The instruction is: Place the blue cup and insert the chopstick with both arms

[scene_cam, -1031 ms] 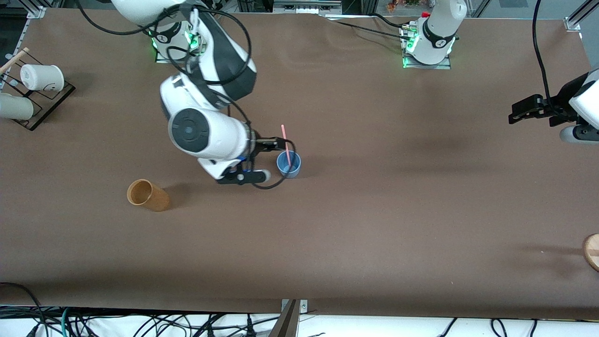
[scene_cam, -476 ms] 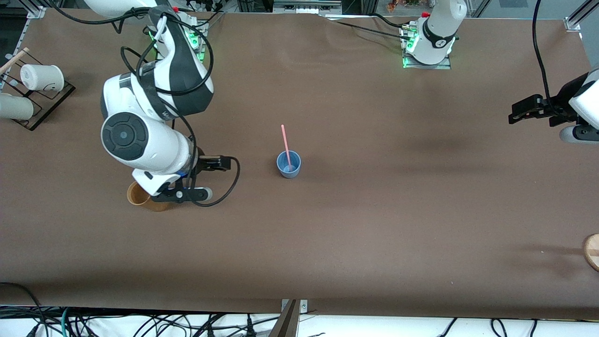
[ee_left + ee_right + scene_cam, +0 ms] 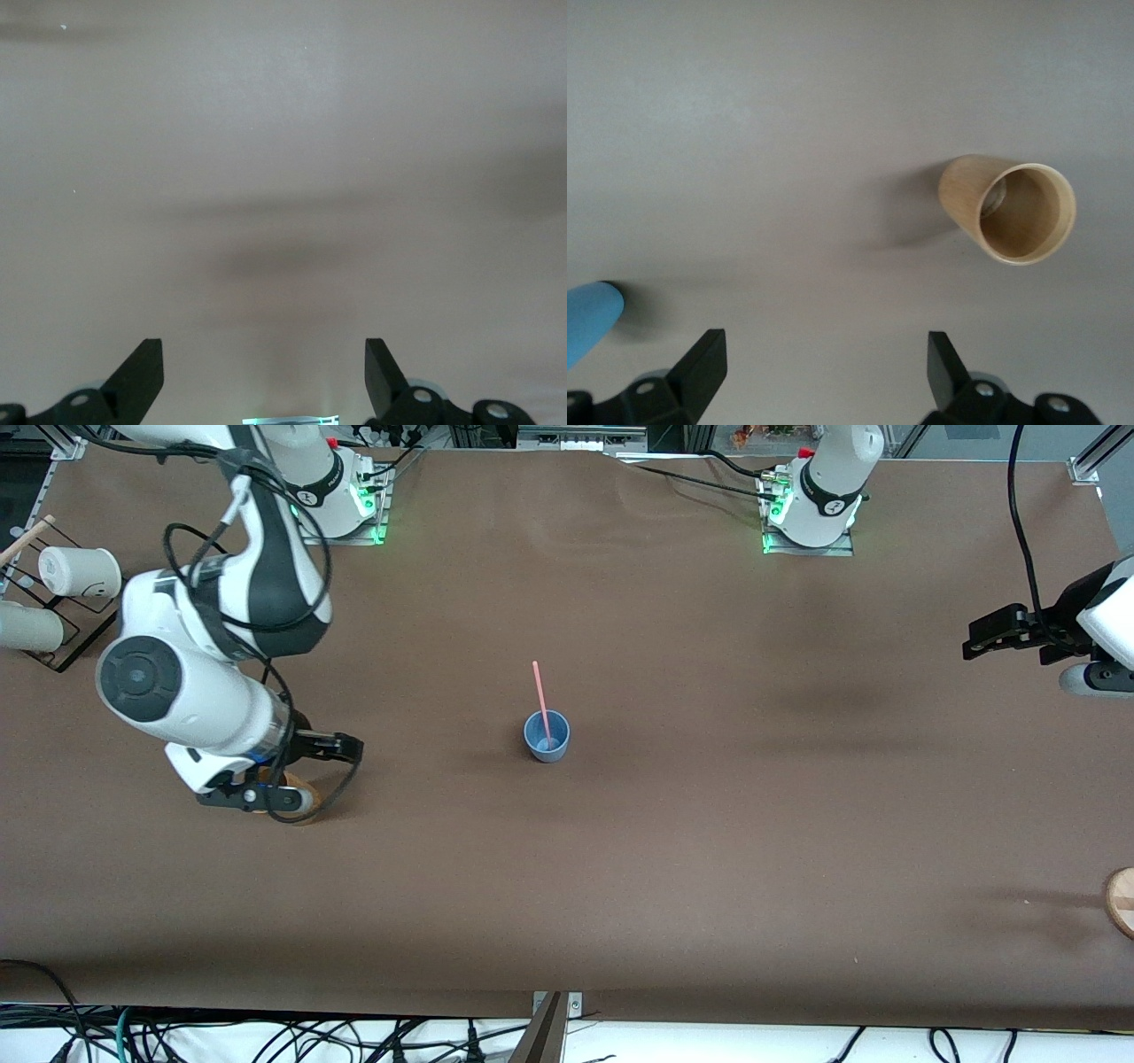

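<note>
The blue cup [image 3: 547, 737] stands upright mid-table with the pink chopstick [image 3: 539, 693] leaning inside it. My right gripper [image 3: 344, 747] hangs open and empty over the table near the upright orange-brown cup [image 3: 1010, 209], well away from the blue cup toward the right arm's end. In the right wrist view the open gripper [image 3: 824, 359] has bare table between its fingers, and an edge of the blue cup [image 3: 588, 320] shows. My left gripper [image 3: 979, 640] waits open at the left arm's end; the left wrist view shows that gripper [image 3: 264, 365] over bare table.
A black wire rack [image 3: 93, 615] with white paper cups [image 3: 80, 571] stands at the right arm's end. A round wooden piece [image 3: 1122, 901] pokes in at the left arm's end, nearer the front camera. The orange-brown cup is mostly hidden under the right hand in the front view.
My right arm has drawn back from the blue cup toward its own end of the table and is now over the orange-brown cup. Cup, chopstick and left arm have not moved.
</note>
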`<state>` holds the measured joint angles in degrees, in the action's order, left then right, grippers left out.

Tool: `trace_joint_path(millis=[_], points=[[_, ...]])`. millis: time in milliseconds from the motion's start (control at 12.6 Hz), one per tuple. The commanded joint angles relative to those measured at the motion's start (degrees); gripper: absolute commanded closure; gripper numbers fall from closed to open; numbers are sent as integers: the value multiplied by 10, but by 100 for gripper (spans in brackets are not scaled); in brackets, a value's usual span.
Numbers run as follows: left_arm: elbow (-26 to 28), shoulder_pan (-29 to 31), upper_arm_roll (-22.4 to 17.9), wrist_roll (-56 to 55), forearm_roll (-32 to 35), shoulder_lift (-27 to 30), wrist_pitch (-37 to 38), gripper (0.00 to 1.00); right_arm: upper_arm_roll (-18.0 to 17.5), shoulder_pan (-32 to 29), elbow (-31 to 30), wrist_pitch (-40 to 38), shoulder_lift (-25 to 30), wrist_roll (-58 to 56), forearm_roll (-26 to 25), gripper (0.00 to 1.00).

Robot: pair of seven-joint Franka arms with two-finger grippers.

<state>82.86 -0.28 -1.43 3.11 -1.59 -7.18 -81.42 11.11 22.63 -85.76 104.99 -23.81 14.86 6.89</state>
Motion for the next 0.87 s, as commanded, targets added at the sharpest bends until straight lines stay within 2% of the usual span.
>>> trace_joint_path(millis=[0, 238, 397, 634, 793], points=[[5, 0, -1, 11, -6, 4, -5, 0, -51, -63, -116, 57, 84, -18, -28, 0], [5, 0, -1, 11, -6, 4, -5, 0, -58, -119, -144, 57, 130, -77, -31, 0], [5, 0, -1, 11, -6, 4, -5, 0, -58, -154, -167, 50, 181, -107, -32, 0], [5, 0, -1, 10, -6, 4, -5, 0, -62, -193, -172, -27, 233, -107, -36, 0], [5, -1, -1, 10, -6, 4, -5, 0, -81, -204, -161, -93, 256, -120, -73, 0]])
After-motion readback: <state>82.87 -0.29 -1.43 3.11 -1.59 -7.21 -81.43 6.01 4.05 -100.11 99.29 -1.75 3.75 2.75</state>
